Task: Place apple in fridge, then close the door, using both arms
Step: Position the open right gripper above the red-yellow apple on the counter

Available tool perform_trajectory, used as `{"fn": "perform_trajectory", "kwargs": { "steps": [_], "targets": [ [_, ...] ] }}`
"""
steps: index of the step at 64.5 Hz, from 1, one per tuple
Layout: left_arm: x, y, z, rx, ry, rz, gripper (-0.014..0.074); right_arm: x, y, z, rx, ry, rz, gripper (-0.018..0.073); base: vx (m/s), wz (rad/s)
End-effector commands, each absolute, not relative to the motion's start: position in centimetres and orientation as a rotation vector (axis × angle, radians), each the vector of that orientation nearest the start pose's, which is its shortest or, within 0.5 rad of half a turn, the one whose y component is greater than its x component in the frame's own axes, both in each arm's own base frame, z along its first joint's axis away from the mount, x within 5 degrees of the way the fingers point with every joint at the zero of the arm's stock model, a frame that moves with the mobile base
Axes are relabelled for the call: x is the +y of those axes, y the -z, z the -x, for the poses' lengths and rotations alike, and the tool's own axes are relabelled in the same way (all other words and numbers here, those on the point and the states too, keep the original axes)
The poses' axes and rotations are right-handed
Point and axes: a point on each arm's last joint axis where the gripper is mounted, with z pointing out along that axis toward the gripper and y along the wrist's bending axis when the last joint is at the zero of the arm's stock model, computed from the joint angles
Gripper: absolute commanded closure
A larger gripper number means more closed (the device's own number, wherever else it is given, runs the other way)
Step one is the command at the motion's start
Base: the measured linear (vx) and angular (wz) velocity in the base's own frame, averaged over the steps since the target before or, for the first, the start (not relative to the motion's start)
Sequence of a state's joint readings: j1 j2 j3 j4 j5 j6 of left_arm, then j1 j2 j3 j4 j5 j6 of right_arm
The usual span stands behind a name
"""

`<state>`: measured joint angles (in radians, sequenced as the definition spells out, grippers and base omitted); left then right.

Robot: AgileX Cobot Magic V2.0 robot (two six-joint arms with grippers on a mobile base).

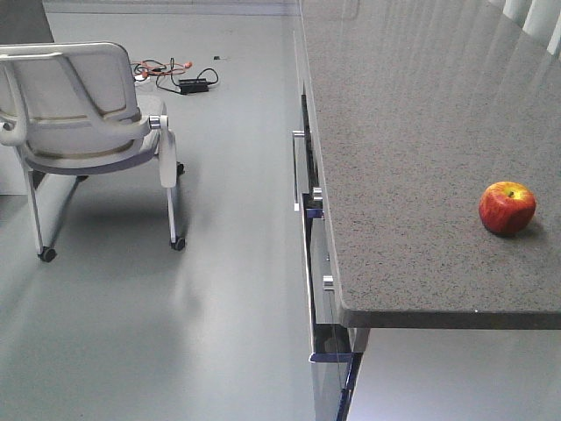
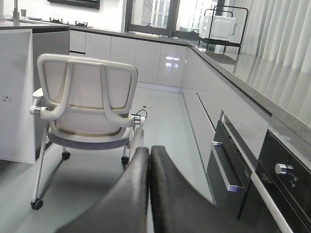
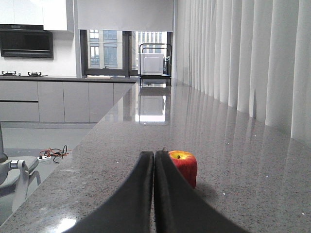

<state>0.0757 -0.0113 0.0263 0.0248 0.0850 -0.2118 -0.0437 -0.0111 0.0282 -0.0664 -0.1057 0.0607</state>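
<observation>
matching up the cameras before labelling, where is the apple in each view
Exterior front-facing: the apple sits at the right, on the grey countertop.
Left wrist-mounted: not in it; only the countertop runs along the right side.
Right wrist-mounted: low centre, the apple sits on the countertop, partly hidden behind the right gripper, whose jaws are shut.
Shared landmark: the grey countertop, seen in all three views.

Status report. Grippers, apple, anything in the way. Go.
Left gripper shut, empty; right gripper shut, empty. Apple upright on countertop, ahead of right gripper, untouched. Fridge not in view. Chair on floor beside counter, away from apple.
</observation>
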Motion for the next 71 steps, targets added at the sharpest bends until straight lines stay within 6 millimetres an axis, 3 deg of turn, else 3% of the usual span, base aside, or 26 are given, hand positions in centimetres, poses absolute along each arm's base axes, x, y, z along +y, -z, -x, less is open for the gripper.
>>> {"fn": "perform_trajectory", "kwargs": {
  "steps": [1,32,42,47,53,60,71],
  "targets": [
    [0.4,-19.5,-5.7,1.512,0.097,0.199,0.0603,-0.1,-21.6,-5.3,1.324,0.050,-0.004,0.0563,0.00,0.00],
    [0.4,-19.5,-5.7,1.512,0.097,0.199,0.0603,-0.1,-21.8,-5.3,1.308,0.031,-0.022,0.0563,0.00,0.00],
    [0.4,-19.5,-5.7,1.512,0.097,0.199,0.0603,-0.5,-22.3,-5.1,1.228,-0.255,-0.283,0.0563,0.00,0.00],
    [0.4,-19.5,-5.7,1.512,0.097,0.199,0.0603,-0.5,-22.8,-5.0,1.231,-0.307,-0.324,0.0563,0.00,0.00],
    [0.4,-19.5,-5.7,1.512,0.097,0.199,0.0603,-0.3,-24.9,-4.6,1.271,-0.326,-0.323,0.0563,0.00,0.00],
    [0.4,-19.5,-5.7,1.512,0.097,0.199,0.0603,0.0,-28.9,-3.9,1.346,-0.325,-0.303,0.0563,0.00,0.00],
    [0.4,-19.5,-5.7,1.512,0.097,0.199,0.0603,0.2,-36.4,-3.8,1.462,-0.149,-0.144,0.0539,0.00,0.00]
  ]
}}
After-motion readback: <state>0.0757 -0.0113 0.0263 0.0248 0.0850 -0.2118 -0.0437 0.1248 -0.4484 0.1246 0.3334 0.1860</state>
